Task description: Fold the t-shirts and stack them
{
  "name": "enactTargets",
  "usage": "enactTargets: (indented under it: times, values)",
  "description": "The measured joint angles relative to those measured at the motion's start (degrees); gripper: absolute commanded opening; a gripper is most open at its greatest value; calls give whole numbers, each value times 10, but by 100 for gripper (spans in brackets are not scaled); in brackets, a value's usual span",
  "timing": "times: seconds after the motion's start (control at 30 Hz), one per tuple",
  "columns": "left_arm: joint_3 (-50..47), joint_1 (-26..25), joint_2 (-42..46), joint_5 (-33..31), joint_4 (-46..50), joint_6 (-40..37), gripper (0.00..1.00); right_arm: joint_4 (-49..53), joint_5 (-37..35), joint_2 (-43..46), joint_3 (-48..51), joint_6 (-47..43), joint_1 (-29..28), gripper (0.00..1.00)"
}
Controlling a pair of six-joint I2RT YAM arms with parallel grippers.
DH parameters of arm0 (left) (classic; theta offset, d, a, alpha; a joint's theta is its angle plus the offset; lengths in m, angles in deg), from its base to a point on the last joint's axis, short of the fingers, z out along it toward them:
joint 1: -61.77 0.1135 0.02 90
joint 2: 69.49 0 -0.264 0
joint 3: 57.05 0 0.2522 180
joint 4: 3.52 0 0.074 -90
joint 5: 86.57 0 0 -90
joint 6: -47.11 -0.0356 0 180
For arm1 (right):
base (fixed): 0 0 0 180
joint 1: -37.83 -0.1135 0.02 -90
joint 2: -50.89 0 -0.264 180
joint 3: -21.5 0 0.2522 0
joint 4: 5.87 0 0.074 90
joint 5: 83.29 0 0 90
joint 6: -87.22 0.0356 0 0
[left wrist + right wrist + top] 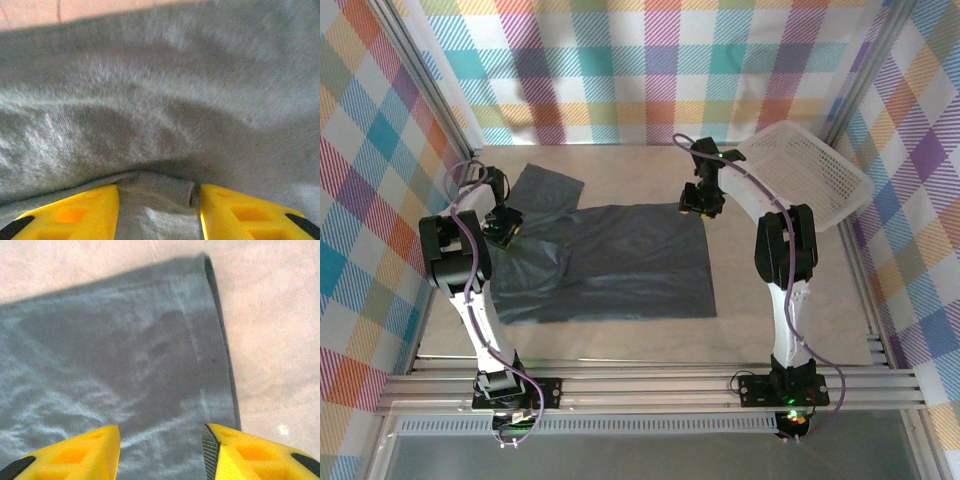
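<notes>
At the bottom of the overhead view we see a ribbed aluminium rail (650, 385) carrying both arm bases. Above it lies a pale, stone-patterned table (620, 338).

The t-shirt (620, 260) is spread flat at frame centre. It is dark slate-grey, soft matte cloth, lightly wrinkled, with one sleeve (545, 190) pointing to the upper left.

The left gripper (505, 228) sits at the shirt's left edge. In the left wrist view its yellow, wedge-shaped plastic fingers (75, 215) stand moderately apart, with a hemmed fold of cloth between them.

The right gripper (700, 205) sits at the shirt's upper right corner. Its fingers (75, 455) are likewise moderately apart above the stitched hem (200, 355). One finger shows a cross-hatched pad (210, 452).

At upper right a white plastic mesh basket (810, 180) sits tilted near the plaid fabric wall (620, 60).
</notes>
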Motion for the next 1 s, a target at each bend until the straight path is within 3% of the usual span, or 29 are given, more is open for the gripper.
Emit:
enactTargets:
  times: [0.2, 0.43, 0.67, 0.83, 1.0]
  values:
    - [76, -15, 0, -28, -5, -5, 50, 29, -55, -83, -128, -1, 0, 45]
    - [202, -53, -40, -13, -34, -35, 51, 87, -108, -236, -323, -11, 0, 43]
    - [266, -63, -107, -4, -75, -68, 51, 111, -124, -262, -336, -11, 4, 38]
    - [320, -63, -158, -9, -86, -87, 51, 102, -121, -261, -330, -12, 5, 24]
    - [384, -63, -207, -24, -108, -105, 52, 84, -116, -256, -320, -24, 6, 2]
